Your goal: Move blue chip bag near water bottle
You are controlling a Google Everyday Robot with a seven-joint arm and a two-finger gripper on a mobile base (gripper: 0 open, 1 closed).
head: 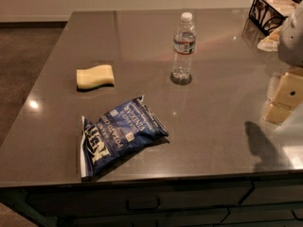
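Polished grey-brown stone forms the counter [218, 122], with a pale wall behind it and dark floor to the left; drawer fronts [142, 203] run below its front edge, dim and hard to read. At the right border we see the claw [284, 98] as a cluster of cream-yellow blocks, partly cut off by the frame; we cannot tell how far open it is, and we see nothing in its hold; the white arm [293, 32] above it is mostly out of view. A dark shadow [260, 145] lies on the counter below the claw. A black wire basket [270, 8] sits at the far right corner, also cropped, its contents unclear.

1 pale yellow sponge [95, 76] rests left of centre; the water bottle [184, 44] stands upright right of it, toward the back, white cap on.

The blue chip bag [120, 136] lies flat near the front edge, tilted, its white lettering upside down to us; it sits in front of the sponge, well apart from the bottle, and far to the left of the claw, with only bare counter between them.
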